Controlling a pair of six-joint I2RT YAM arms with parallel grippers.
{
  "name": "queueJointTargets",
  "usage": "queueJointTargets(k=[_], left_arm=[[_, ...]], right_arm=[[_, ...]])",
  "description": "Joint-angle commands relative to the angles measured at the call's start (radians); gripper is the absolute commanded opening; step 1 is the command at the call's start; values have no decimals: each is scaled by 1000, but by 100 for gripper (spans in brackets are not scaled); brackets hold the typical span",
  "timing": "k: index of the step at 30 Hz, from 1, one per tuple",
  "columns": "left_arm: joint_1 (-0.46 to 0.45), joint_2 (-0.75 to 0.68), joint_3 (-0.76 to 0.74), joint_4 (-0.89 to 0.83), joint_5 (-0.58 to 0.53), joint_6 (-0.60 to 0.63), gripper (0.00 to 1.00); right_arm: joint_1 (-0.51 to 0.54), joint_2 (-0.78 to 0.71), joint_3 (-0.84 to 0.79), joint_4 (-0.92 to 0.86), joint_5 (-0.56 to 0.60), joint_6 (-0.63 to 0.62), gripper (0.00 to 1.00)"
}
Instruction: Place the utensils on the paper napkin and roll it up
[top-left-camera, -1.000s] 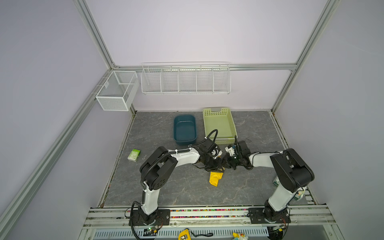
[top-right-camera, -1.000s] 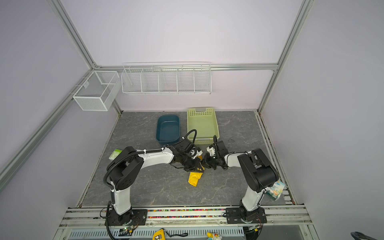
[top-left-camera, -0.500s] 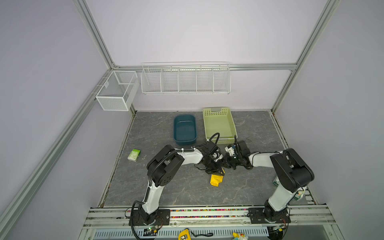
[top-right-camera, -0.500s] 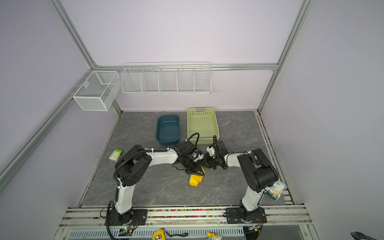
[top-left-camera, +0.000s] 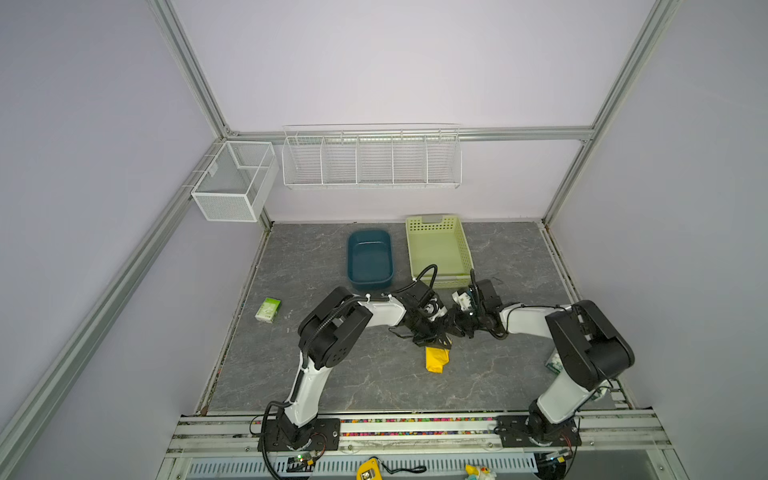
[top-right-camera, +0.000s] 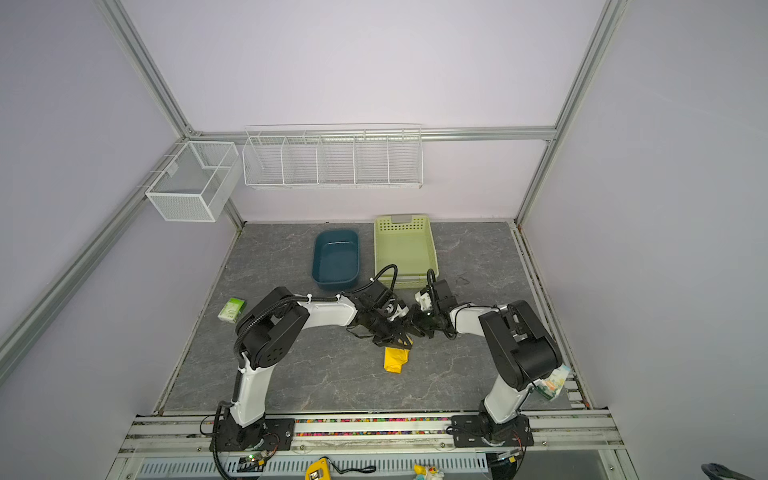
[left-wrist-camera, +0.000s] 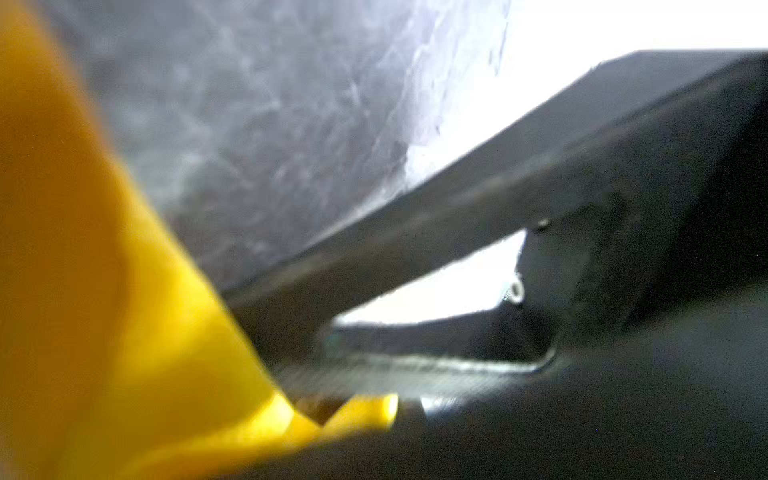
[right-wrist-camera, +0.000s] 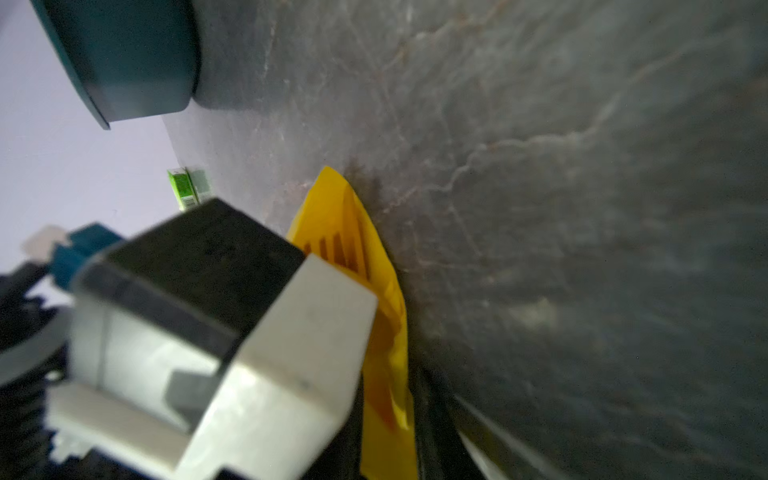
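**Top views.** The paper napkin (top-left-camera: 436, 360) lies near the middle of the table (top-left-camera: 332, 374) as a short yellow roll. It is well apart from the teal tub (top-left-camera: 370, 259), the green basket (top-left-camera: 438, 249) and the small packet (top-left-camera: 268, 309). Both arms meet over the far end of the roll. The left claw (top-left-camera: 434, 340) sits on that end, and the right claw (top-left-camera: 456, 329) is just beside it. No utensil lies loose on the table in either top view.

**Left wrist view.** The picture is blurred. The left claw is closed narrow, with a yellow tab of the napkin (left-wrist-camera: 365, 409) pinched between a dark finger (left-wrist-camera: 415, 232) and its mate.

**Right wrist view.** The roll lies against the table. Orange-brown ribs, apparently fork tines of the utensils (right-wrist-camera: 345, 249), show at its open end. The left arm's white camera housing (right-wrist-camera: 249, 353) blocks much of the view. Whether the right claw is wide or narrow cannot be told.

**Hazards.**
- The thin paper may tear if the left claw pulls on the pinched tab.
- The roll may spring open if that pinch is released with nothing pressing on the roll.
- The utensils may slide out of the open end if the roll is lifted or tilted.
- The claws are close together and may strike each other on a sideways move.
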Motion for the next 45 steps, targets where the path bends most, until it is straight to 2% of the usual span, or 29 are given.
queueJointTargets(k=[1,5,8,16,20,23,30,36,41,45], left_arm=[[8,44,-37,59,-3,-28,4],[14,39,-51,80,2,-37,16],[14,34,-58,85,1,-37,21],[25,27,-93,138,11,-65,28],[25,23,-101,153,15,-72,29],[25,22,-106,158,15,-77,29],[24,21,-105,160,16,-76,29],[25,17,-103,159,17,-73,29],[32,-13,-111,167,4,-77,29],[51,-84,-136,218,-15,-127,29]], right_arm=[[-4,-90,13,-180,93,-28,33],[-10,-224,-4,-304,153,-53,38],[-10,-330,-48,-361,181,-44,39],[-6,-567,-232,-385,195,44,41],[29,-568,-299,-262,139,98,39],[70,-523,-300,-168,115,128,44],[127,-375,-267,-59,145,158,44],[140,-304,-267,-38,162,153,27],[142,-307,-256,-104,202,123,10],[142,-308,-253,-146,225,103,7]])
